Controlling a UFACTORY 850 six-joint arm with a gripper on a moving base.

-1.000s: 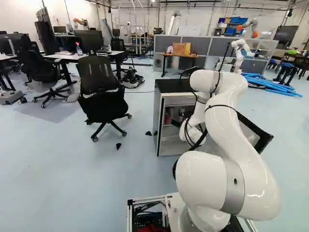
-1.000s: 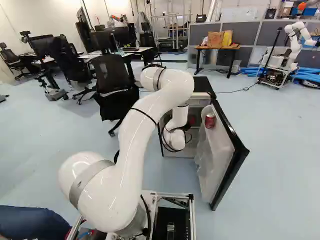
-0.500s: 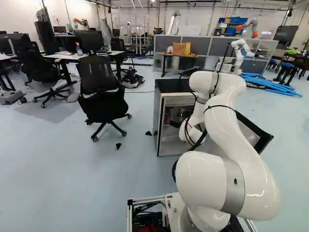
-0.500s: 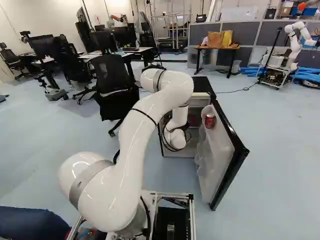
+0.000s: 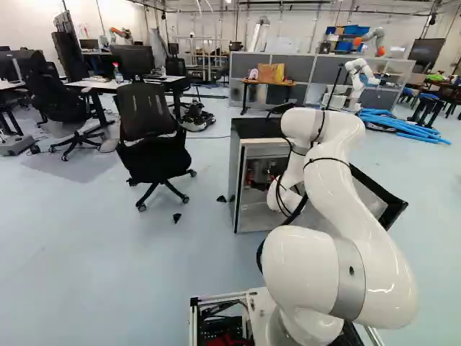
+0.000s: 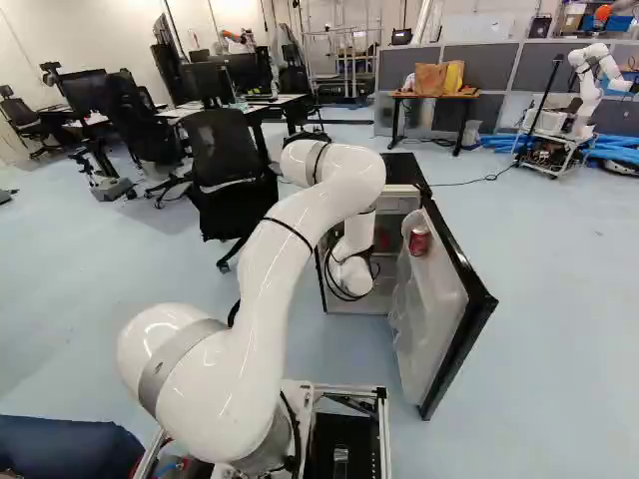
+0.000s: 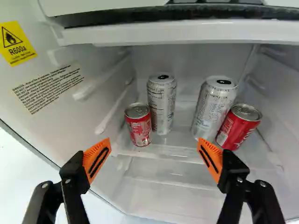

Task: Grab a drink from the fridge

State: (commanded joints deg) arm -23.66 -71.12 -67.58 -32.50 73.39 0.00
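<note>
We've got gripper [image 7: 154,142] fingers wide apart & empty, facing fridge shelf [image 7: 176,139]; cans [image 7: 138,129] on it prob. slick, thin-walled, some wt if full, so we'd squeeze lightly mid-body.

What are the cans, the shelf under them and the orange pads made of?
Tall cans and red cans: thin metal, likely aluminium; bare silvery rims, smooth printed sides with a slight sheen.
Shelf: smooth and see-through with glare, so clear plastic or glass; can't tell which.
Orange pads: probably rubber or flexible plastic; fairly matte, with dark slots.
</note>
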